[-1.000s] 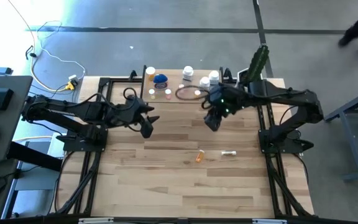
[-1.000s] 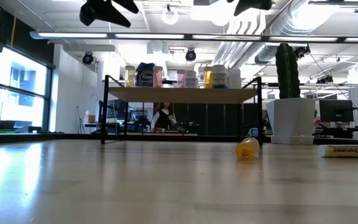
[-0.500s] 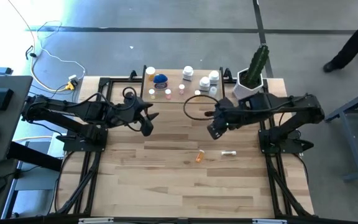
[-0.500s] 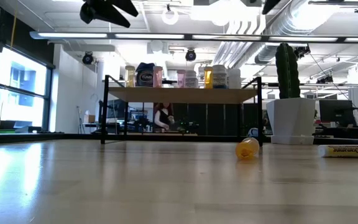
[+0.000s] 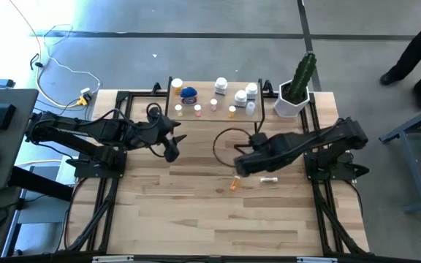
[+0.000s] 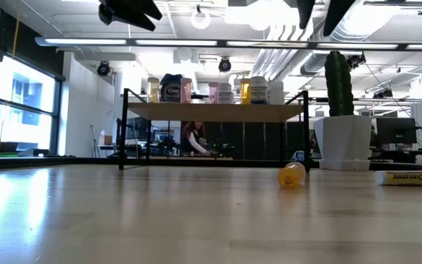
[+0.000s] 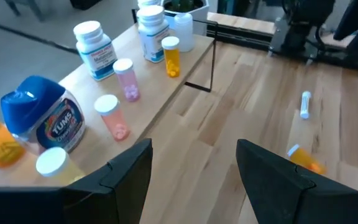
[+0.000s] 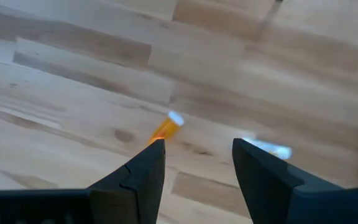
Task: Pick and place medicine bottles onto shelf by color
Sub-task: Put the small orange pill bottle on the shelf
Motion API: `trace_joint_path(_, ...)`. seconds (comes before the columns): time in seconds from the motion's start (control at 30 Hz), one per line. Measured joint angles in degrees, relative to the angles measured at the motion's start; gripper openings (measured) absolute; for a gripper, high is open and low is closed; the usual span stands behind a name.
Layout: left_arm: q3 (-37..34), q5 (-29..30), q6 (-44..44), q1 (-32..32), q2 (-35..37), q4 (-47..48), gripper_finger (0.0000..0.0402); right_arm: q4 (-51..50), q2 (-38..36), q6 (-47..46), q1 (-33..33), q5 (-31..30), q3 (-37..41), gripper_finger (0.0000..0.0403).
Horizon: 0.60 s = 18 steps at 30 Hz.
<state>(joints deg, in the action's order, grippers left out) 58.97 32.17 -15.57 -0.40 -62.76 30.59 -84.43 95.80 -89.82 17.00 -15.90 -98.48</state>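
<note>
Both arms are dark, near-black throughout, built of slender jointed links on black bases, with black frame rails running along each side of the bench. A dark cable loops in an open ring from the right arm near its wrist. The left tool [image 5: 172,146] ends in two broad, angular black fingers [image 7: 127,168] with flat faceted faces; the right tool [image 5: 241,166] carries fingers [image 8: 143,168] of the same matte black, wedge-shaped form. No markings or screws are legible.

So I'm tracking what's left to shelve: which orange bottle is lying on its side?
The orange bottle on the table, beside the white tube; the other orange ones stand upright on the shelf.
</note>
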Motion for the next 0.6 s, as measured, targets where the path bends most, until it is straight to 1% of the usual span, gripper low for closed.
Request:
trace_joint_path(0.13, 0.0, 0.0, 4.7, 0.0, 0.0, 0.0, 0.0223, 3.2, 3.9, -3.5, 0.6, 2.6, 0.0, 0.0179)
trace_joint_path(0.2, 0.0, 0.0, 6.1, 0.0, 0.0, 0.0, 0.0223, 4.4, 5.6, -5.2, 0.9, 3.0, 0.0, 0.0179)
trace_joint_path(0.43, 0.0, 0.0, 8.6, 0.0, 0.3, 0.6, 0.0223, 12.0, 12.3, -9.4, 1.1, 3.8, 0.0, 0.0179)
trace_joint_path(0.6, 0.0, 0.0, 9.8, 1.6, 1.5, 2.0, 0.0223, 14.3, 16.2, -13.4, 1.3, 5.4, 0.0, 0.0179)
